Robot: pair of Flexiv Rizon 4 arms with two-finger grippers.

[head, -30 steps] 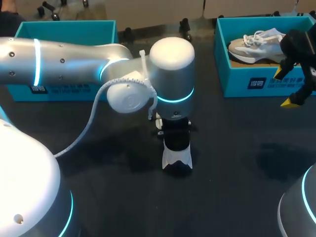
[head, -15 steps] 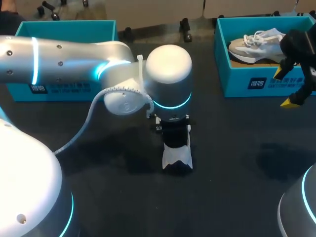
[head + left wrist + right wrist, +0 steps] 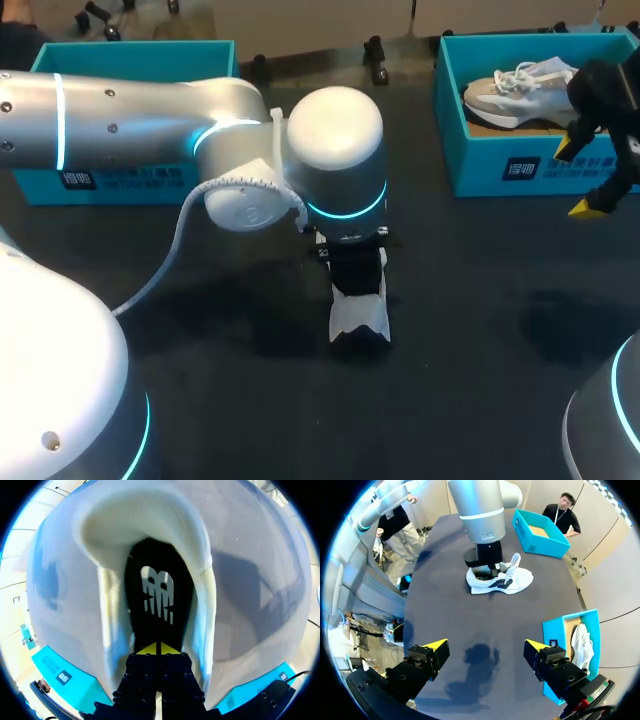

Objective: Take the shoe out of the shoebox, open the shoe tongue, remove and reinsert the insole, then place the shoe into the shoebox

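Head view: my left arm [image 3: 150, 120] plants its silver wrist over the white-and-black sneaker [image 3: 358, 312], which stands upright mid dark worktop [image 3: 480, 330]. The right claw [image 3: 578, 180] hangs in front of the teal cardboard shoebox [image 3: 520, 170], which holds a second pale sneaker [image 3: 510, 90].

Left wrist view: I see the left claw [image 3: 159, 649], yellow tips pressed together inside the sneaker, over its black insole [image 3: 157, 580]. I cannot tell whether it pinches the insole.

Right wrist view: the right claw is spread wide and empty, well apart from the sneaker ahead.
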